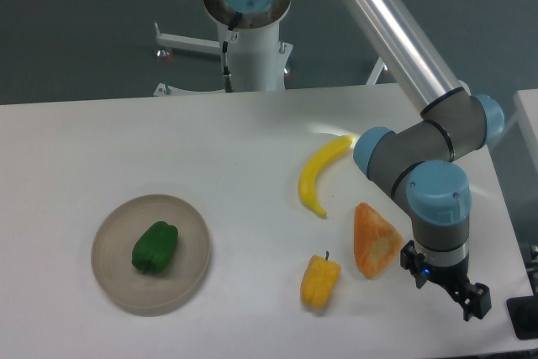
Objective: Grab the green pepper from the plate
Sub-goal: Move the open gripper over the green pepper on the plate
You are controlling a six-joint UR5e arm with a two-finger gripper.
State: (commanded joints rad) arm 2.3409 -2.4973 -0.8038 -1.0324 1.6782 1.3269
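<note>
White table (101, 140) carries everything. Grey-and-blue arm (420, 145) reaches down far right of plate. Beige plate (113, 271) sits near table's front left. Yellow banana (319, 174) lies right of plate, further back. Orange wedge (374, 241) well right of plate. Green pepper (155, 247) rests on plate, centred. Yellow pepper (319, 282) right of plate. Gripper (458, 292) far right of plate, holding nothing; finger gap cannot be made out.

The white table (101, 140) carries a plate (181, 279) near its left edge, a banana (322, 172), a yellow pepper (319, 282) and an orange wedge (375, 240)
</note>
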